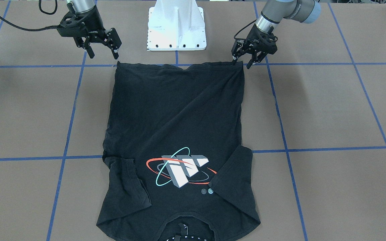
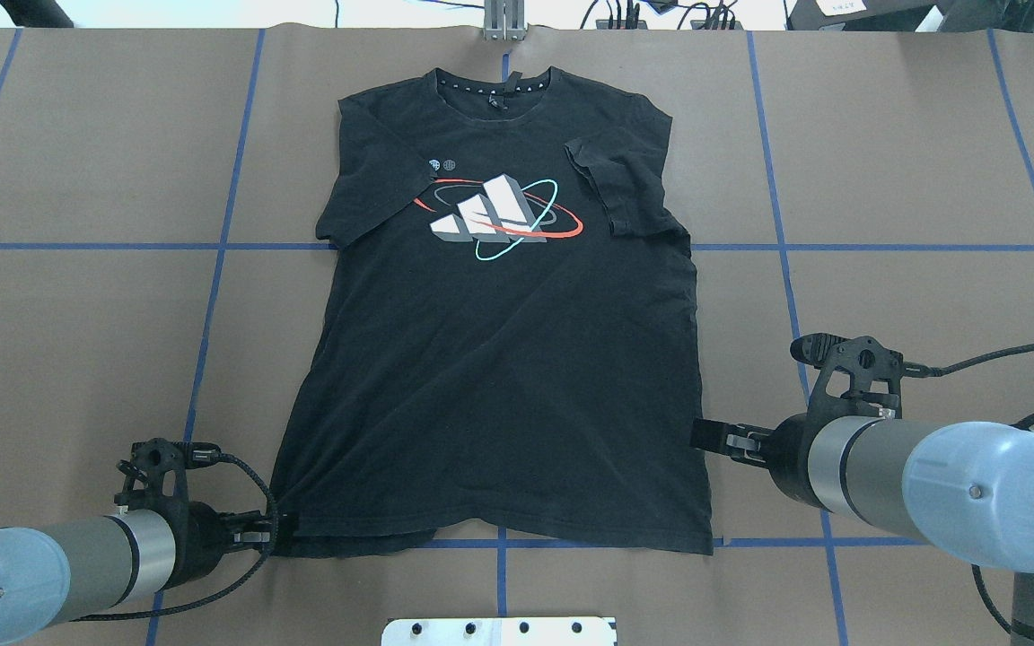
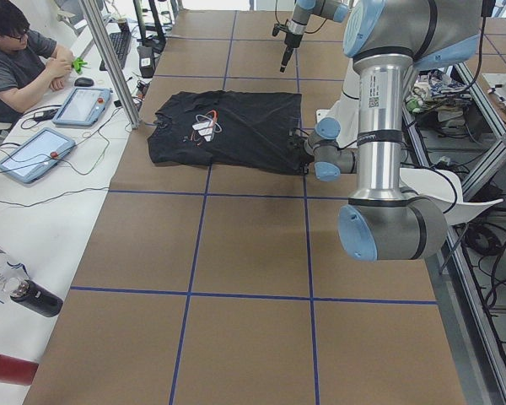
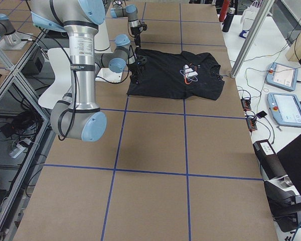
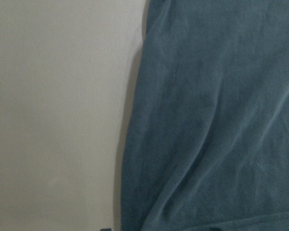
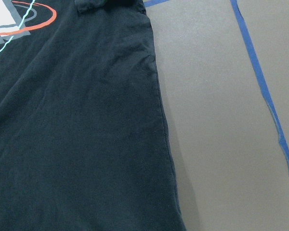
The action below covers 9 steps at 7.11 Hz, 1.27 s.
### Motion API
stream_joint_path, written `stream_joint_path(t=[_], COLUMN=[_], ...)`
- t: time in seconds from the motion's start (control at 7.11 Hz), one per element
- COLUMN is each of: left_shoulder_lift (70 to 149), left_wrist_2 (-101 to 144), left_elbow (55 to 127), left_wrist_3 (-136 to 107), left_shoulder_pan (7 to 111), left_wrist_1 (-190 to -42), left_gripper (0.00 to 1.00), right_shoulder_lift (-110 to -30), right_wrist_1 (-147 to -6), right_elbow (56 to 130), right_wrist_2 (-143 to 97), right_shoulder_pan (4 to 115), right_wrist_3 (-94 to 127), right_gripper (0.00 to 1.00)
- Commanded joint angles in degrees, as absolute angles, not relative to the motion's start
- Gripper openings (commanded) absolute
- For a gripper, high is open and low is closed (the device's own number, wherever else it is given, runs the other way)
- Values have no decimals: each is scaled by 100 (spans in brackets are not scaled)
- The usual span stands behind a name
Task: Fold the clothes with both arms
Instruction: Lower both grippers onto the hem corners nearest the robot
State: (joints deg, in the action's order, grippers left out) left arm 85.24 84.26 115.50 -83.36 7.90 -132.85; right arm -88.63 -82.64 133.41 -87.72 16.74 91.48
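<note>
The black T-shirt (image 1: 179, 110) lies flat and print up, its collar at the table's far side and both sleeves folded in over the front. My left gripper (image 1: 242, 62) is down at the hem's left corner (image 2: 288, 529), open, with a finger on either side of the corner. The left wrist view shows the shirt's edge, with bare table on the left. My right gripper (image 1: 103, 53) hangs open above the table, beside the hem's right corner and holding nothing. In the overhead view the right gripper (image 2: 713, 436) is next to the shirt's right side seam (image 6: 159, 120).
The white pedestal base (image 1: 176, 30) stands just behind the hem. Blue tape lines (image 2: 212, 269) cross the brown table. In the exterior left view a person (image 3: 17, 51) sits at a side desk with tablets (image 3: 34, 152). A metal post (image 3: 110, 67) stands by the shirt's collar end.
</note>
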Motion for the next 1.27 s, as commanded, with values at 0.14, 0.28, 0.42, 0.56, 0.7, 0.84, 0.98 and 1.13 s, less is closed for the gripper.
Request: stream_joint_path(t=[0.14, 0.28, 0.42, 0.56, 0.7, 0.84, 0.98, 1.13], left_shoulder_lift=[8534, 8534, 8534, 8543, 8543, 8543, 8552, 8543], left_wrist_2=[8420, 8429, 8429, 8420, 8420, 8420, 8437, 8429], left_elbow=[11558, 11558, 11558, 11627, 11680, 11785, 11943, 12040], left_wrist_3=[-8358, -8358, -8376, -8672, -8779, -8780, -8772, -8780], left_shoulder_pan=[747, 747, 747, 738, 738, 747, 738, 747], left_wrist_1=[-13122, -13122, -13113, -13113, -13113, -13113, -13113, -13113], left_gripper=[42, 34, 18, 0, 0, 0, 0, 0], right_shoulder_lift=[-8859, -8859, -8868, -8894, -9025, -9148, -9149, -9184], right_wrist_1=[-8271, -8271, -8271, -8271, -8262, -8253, -8218, -7826], right_elbow=[13342, 13342, 13342, 13342, 13350, 13351, 13351, 13246], right_wrist_2=[-8771, -8771, -8771, -8771, -8780, -8780, -8789, -8780], right_shoulder_pan=[1670, 1670, 1670, 1679, 1679, 1670, 1661, 1652], right_wrist_3=[9141, 9141, 9141, 9132, 9141, 9132, 9141, 9149], right_gripper=[100, 100, 100, 100, 100, 100, 100, 100])
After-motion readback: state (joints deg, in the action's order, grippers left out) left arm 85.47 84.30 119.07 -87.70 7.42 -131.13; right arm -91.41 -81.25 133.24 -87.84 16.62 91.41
